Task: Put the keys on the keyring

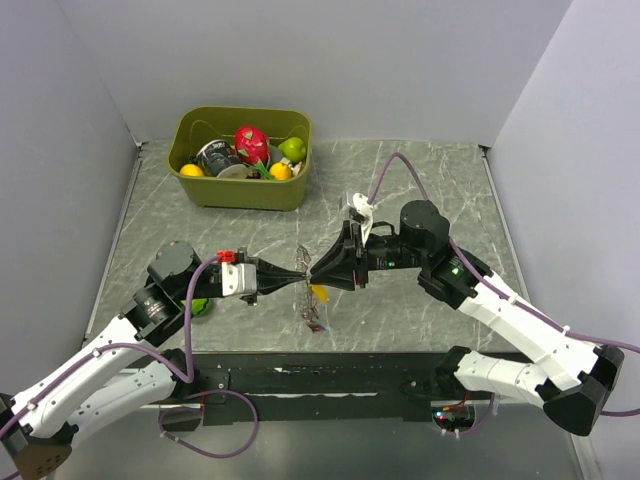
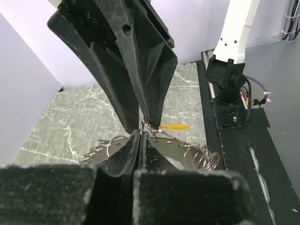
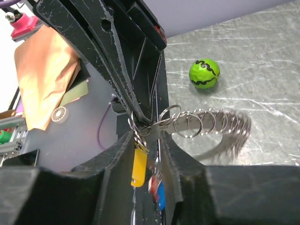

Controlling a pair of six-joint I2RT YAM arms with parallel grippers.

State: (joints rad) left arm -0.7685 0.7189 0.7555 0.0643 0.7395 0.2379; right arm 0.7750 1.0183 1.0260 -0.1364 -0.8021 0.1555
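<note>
The left pincer [image 2: 142,138] clenches the thin keyring [image 3: 206,124] (probably light, slippery, floppy), while the right pincer [image 3: 147,138] straddles the yellow key [image 3: 139,164], whose plastic head looks the surest hold, though whether it grips cannot be told.

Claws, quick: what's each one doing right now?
Left claw: closed, pinching the keyring.
Right claw: open, jaws either side of the yellow key, not clamped on it.

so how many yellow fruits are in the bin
2: one yellow fruit at the bin's left end, another near its right end, beside the green fruit. More may be hidden under the rest.
</note>
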